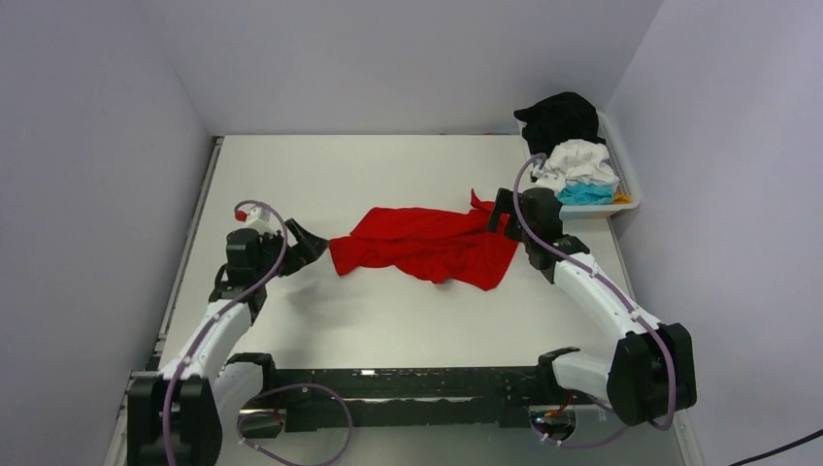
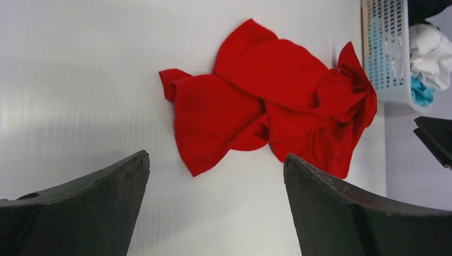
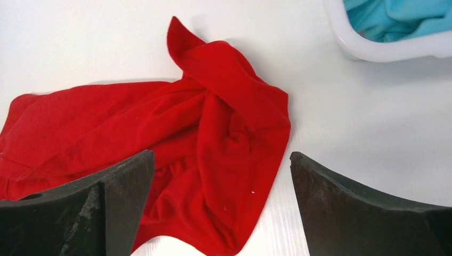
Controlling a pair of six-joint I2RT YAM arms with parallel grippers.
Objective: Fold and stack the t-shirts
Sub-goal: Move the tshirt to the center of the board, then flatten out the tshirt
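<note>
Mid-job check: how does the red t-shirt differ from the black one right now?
The red t-shirt lies on the table, outside the basket; the black t-shirt sits in the basket, topping the pile above the white shirt. The red t-shirt is spread low and wide, though wrinkled; the black t-shirt is bunched into a tall lump. Both are unfolded.

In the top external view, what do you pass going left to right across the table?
left gripper → red t-shirt → right gripper, at the shirt's right end → white basket
</note>
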